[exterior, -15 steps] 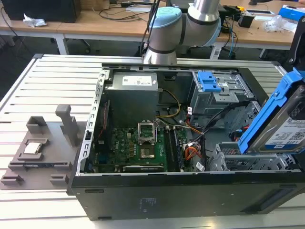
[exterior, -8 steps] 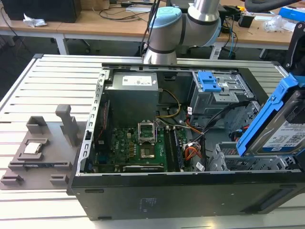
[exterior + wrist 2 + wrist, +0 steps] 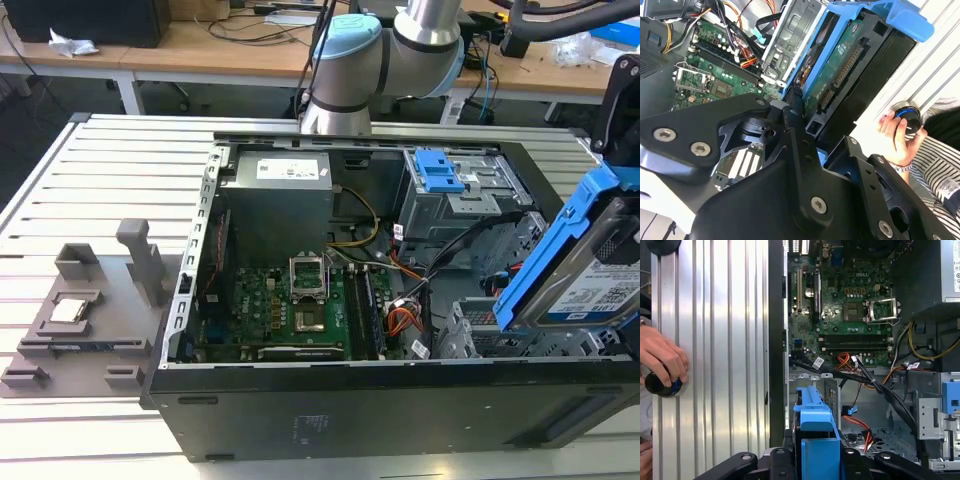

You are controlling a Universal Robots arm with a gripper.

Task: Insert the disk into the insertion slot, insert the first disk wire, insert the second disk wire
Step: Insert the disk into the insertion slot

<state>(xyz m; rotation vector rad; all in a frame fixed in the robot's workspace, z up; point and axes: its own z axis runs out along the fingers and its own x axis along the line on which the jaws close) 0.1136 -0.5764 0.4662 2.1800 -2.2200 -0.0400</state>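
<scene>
The disk (image 3: 585, 275) is held tilted, clenched in the pincer (image 3: 817, 460), just above the insertion slot (image 3: 472, 332); squaring with the bay and clearance from the cables (image 3: 400, 320) are judged essential.

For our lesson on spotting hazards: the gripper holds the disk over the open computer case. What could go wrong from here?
1. The disk, tilted in the gripper, might catch the metal edge of the insertion slot instead of sliding in.
2. The orange wires and black cables beside the slot could get pinched.
3. A person's hand rests beside the case, close to the gripper.
</scene>
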